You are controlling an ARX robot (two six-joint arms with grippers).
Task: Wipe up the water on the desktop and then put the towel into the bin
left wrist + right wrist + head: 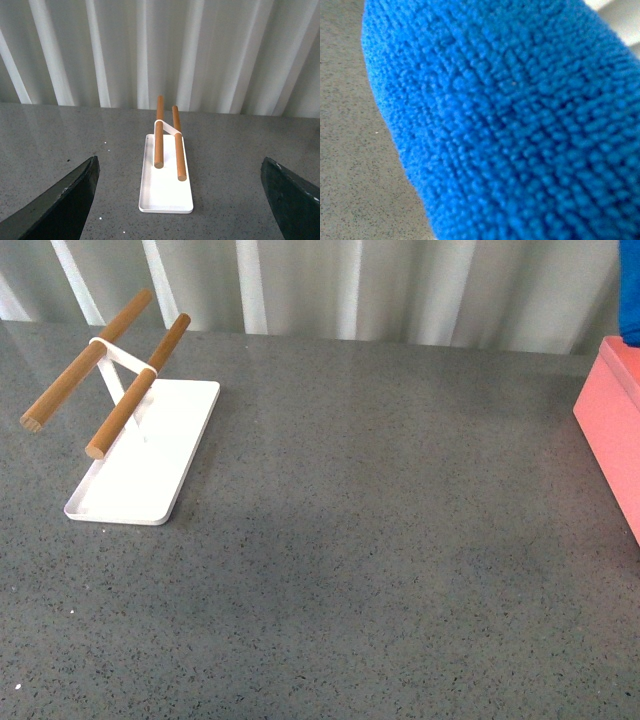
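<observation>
The towel (631,295) hangs over the bin (612,430) at far right, so I judge only the drop remains; left gripper (179,160) fingers spread, empty, right gripper's I cannot tell.

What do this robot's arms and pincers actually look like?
Only the left pincer shows: two dark grey, matt, wedge-shaped fingers that narrow toward their tips, with no markings or cables in sight. The right pincer is out of sight; the blue towel fills its camera. The front view shows neither arm.
</observation>
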